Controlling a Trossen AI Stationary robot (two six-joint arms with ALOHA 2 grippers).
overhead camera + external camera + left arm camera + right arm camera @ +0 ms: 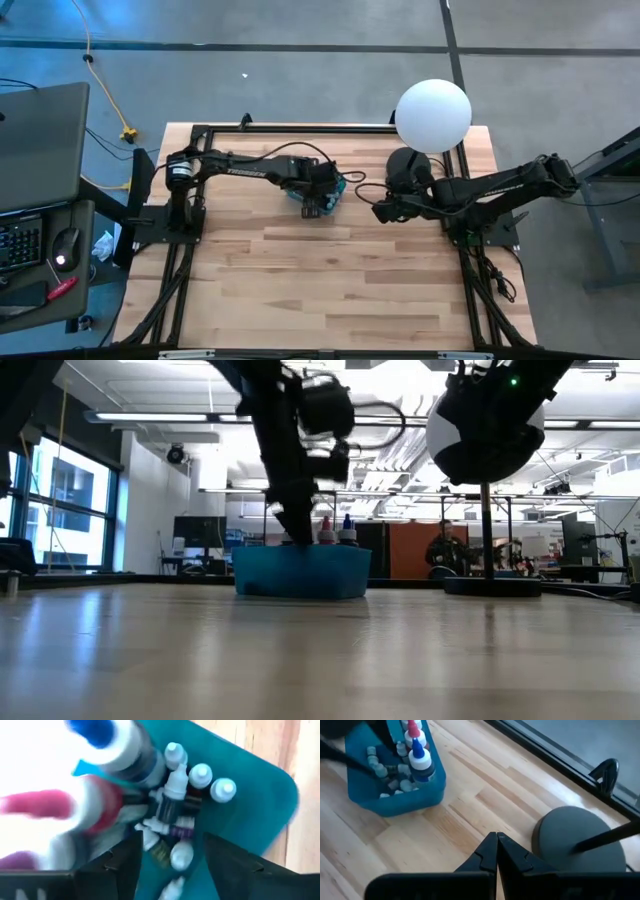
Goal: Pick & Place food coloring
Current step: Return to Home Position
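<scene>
Off the left edge of the surface (330, 290), a laptop (40, 140) and a mouse (65, 243) are seen, and a yellow cable (100, 80) is laid across the grey floor. The surface is made of pale wooden planks and is framed by black rails. In the low view, the room behind it is lit by tall windows (60, 510) on the left and by long ceiling lights, and a dark monitor (198, 532) is set against the far wall.

Near the back middle of the surface, the left hand (172, 870) is held right over a blue bin (346, 186). Its fingers are spread apart and nothing is gripped between them. The food coloring bottles (172, 795) are heaped inside the bin, and three larger bottles (421, 762) are stood upright at one side of it.

Just right of the bin, and clear of it, the right hand (497, 852) is held with its fingers pressed together and empty. A white globe lamp (433, 115) is stood at the back right, its round dark base (575, 840) near that hand. A person (443, 550) is seen far behind.
</scene>
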